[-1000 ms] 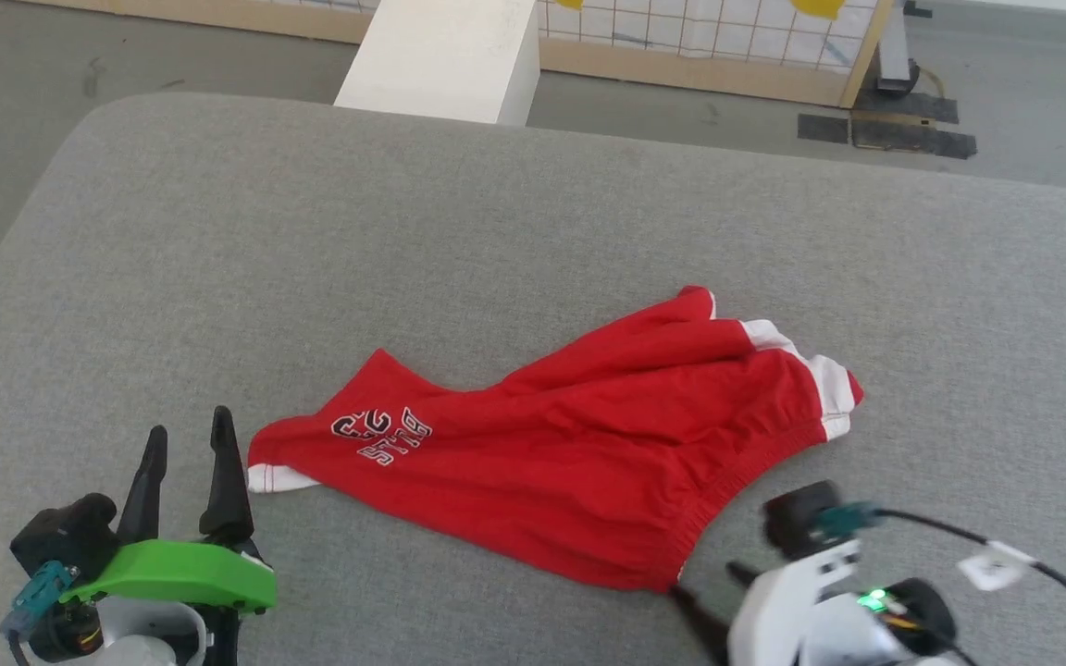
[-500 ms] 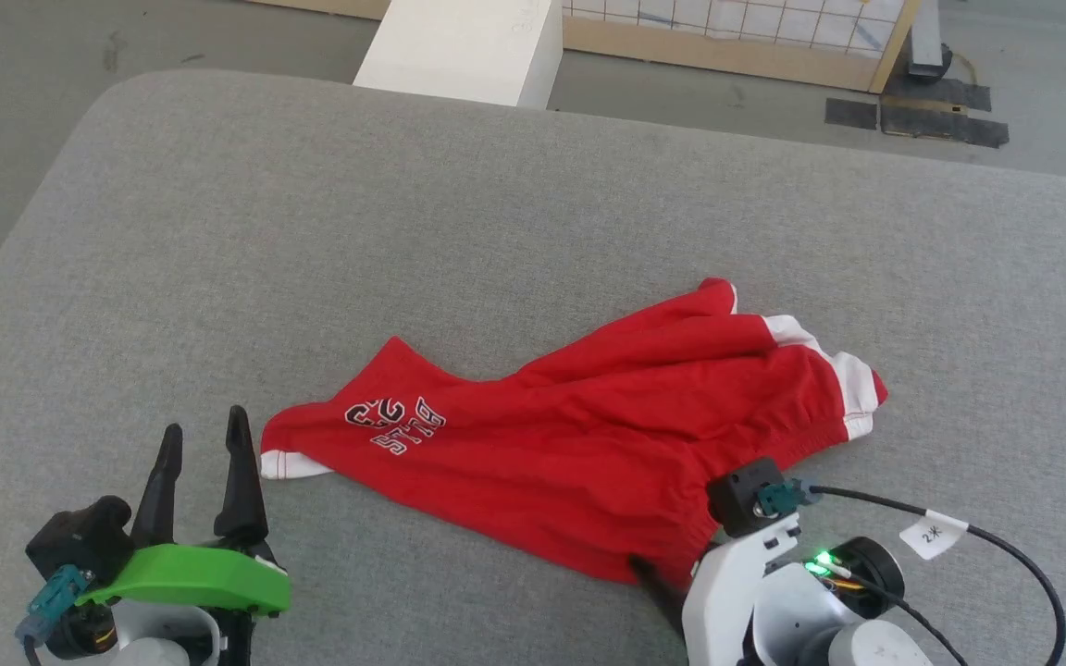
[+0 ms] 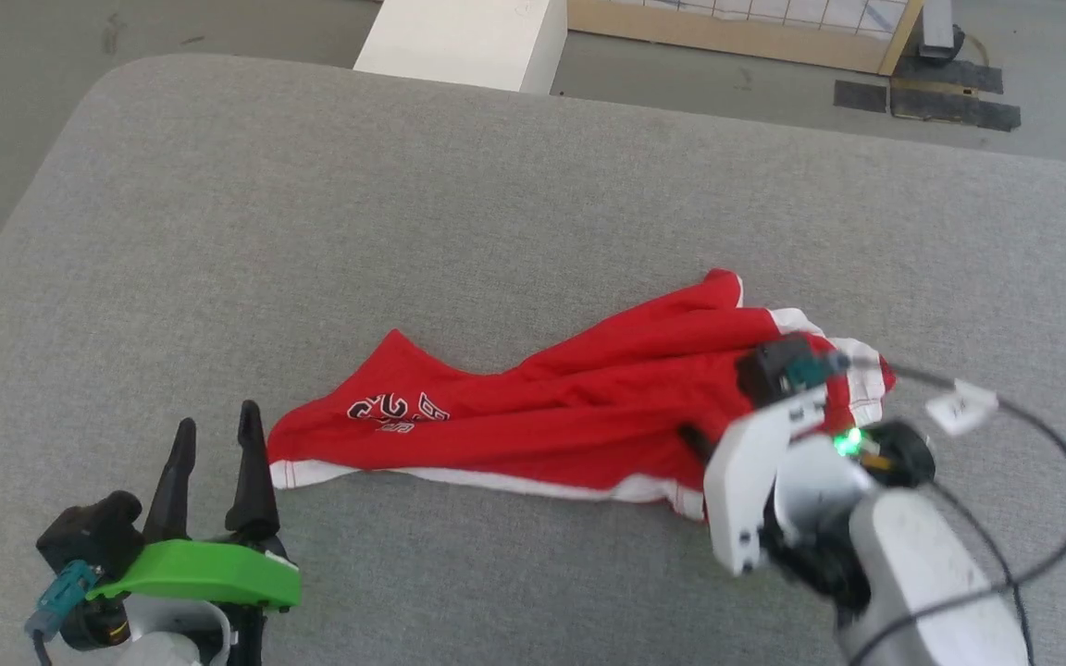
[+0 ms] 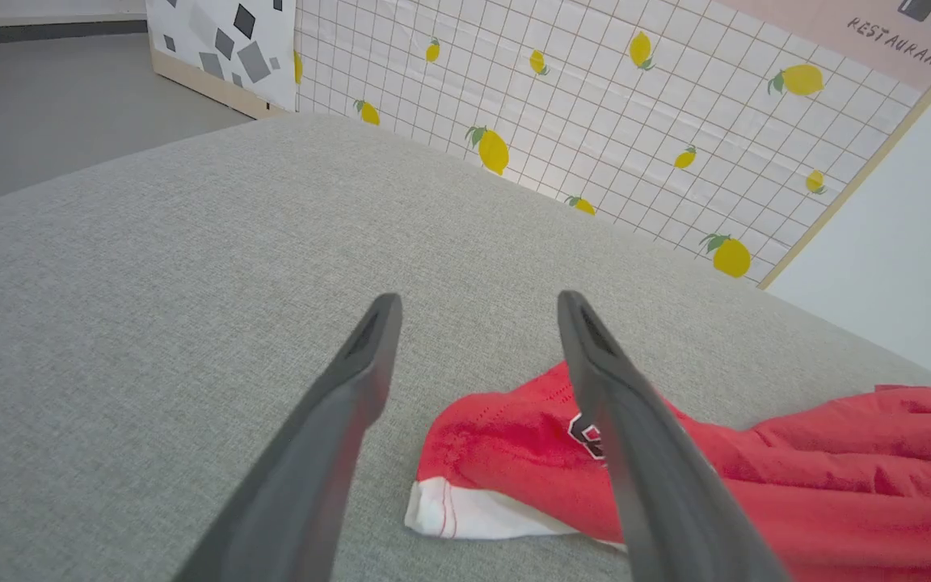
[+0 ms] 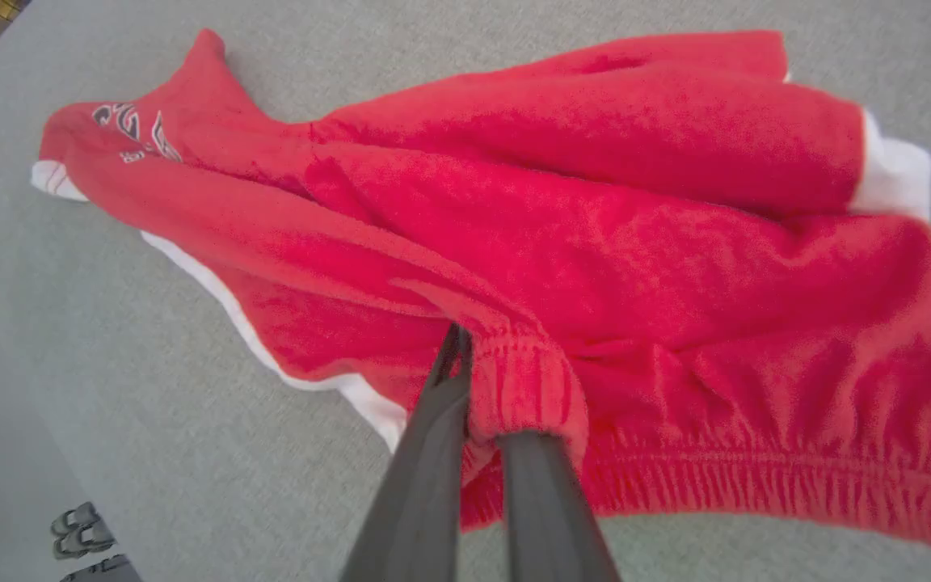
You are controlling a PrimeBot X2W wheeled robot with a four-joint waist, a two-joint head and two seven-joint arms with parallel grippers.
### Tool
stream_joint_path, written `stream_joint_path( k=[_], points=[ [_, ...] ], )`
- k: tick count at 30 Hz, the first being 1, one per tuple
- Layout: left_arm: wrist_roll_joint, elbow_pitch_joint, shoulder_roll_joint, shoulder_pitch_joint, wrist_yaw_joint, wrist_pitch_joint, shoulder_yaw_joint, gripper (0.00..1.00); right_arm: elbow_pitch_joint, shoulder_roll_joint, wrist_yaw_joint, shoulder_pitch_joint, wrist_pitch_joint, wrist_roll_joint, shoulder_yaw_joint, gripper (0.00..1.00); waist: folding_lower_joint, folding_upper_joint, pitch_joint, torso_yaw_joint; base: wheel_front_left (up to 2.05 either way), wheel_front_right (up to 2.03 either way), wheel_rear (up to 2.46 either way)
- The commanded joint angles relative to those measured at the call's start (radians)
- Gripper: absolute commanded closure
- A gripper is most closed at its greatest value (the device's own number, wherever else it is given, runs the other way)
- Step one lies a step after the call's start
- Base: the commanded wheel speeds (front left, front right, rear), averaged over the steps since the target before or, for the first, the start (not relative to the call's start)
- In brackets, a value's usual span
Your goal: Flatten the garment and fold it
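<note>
Since the earlier frame, the right pincer [image 5: 478, 380] has drawn the elastic waistband [image 5: 526, 388] up over the red shorts [image 3: 533, 416], which lie rumpled on the grey upholstered surface [image 3: 403, 185], baring white hem trim [image 3: 496, 481] along their near edge. Its fingers pinch that waistband. The left pincer [image 3: 216, 416] hovers spread and empty just beside the shorts' logo [image 3: 394, 410] end.

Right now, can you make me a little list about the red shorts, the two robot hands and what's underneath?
shorts: red with white trim, rumpled, not folded yet
cushion: grey, the shorts lie on it
left fingers: open, empty, just beside the logo end
right fingers: shut, pinching the waistband
logo: facing up, at the end near the left fingers
</note>
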Motion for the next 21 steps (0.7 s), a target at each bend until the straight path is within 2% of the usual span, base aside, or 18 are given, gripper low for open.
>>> stream_joint_path(
  k=[1,7,8,11,12,13,14,17,21],
  points=[
    [0.017,0.005,-0.004,-0.02,-0.006,-0.005,-0.004,0.0,0.032,-0.001,-0.001,-0.055,0.016,-0.021,-0.003,1.0,0.0,0.0091,0.007,0.007,0.0,0.0,0.0],
    [0.012,0.023,-0.009,-0.049,-0.013,-0.005,-0.027,0.0,0.211,-0.001,-0.001,-0.244,0.043,-0.012,0.004,1.0,0.0,0.0091,0.032,0.039,0.0,0.0,0.0],
    [0.007,0.033,-0.01,-0.054,-0.015,-0.005,-0.035,0.0,0.317,-0.001,-0.001,-0.316,0.044,-0.035,0.009,1.0,0.0,0.0091,0.043,0.055,0.0,0.0,0.0],
    [0.003,0.042,-0.01,-0.053,-0.016,-0.005,-0.041,0.0,0.413,-0.001,-0.001,-0.351,0.039,-0.06,0.005,1.0,0.0,0.0091,0.042,0.064,0.0,0.0,0.0],
    [0.003,0.046,-0.01,-0.052,-0.016,-0.005,-0.043,0.0,0.446,-0.001,-0.001,-0.354,0.042,-0.062,0.008,0.89,0.0,0.0091,0.037,0.066,0.0,0.0,0.0],
    [0.003,0.049,-0.01,-0.05,-0.016,-0.005,-0.044,0.0,0.468,-0.001,-0.001,-0.353,0.047,-0.059,0.01,0.6,0.0,0.0091,0.032,0.067,0.0,0.0,0.0],
    [0.003,0.052,-0.009,-0.046,-0.016,-0.005,-0.044,0.0,0.488,-0.001,-0.001,-0.351,0.05,-0.05,0.013,0.0,0.0,0.0091,0.026,0.067,0.0,0.0,0.0],
    [0.005,0.057,-0.006,-0.031,-0.017,-0.005,-0.039,0.0,0.512,-0.001,-0.001,-0.343,0.039,-0.022,0.01,0.0,0.0,0.0091,0.0,0.055,0.0,0.0,0.0],
    [0.011,0.057,-0.005,-0.013,-0.017,-0.005,-0.041,0.0,0.481,-0.001,-0.001,-0.31,-0.007,0.048,-0.041,0.0,0.0,0.0091,-0.035,0.036,0.0,0.0,0.0]
  ],
)
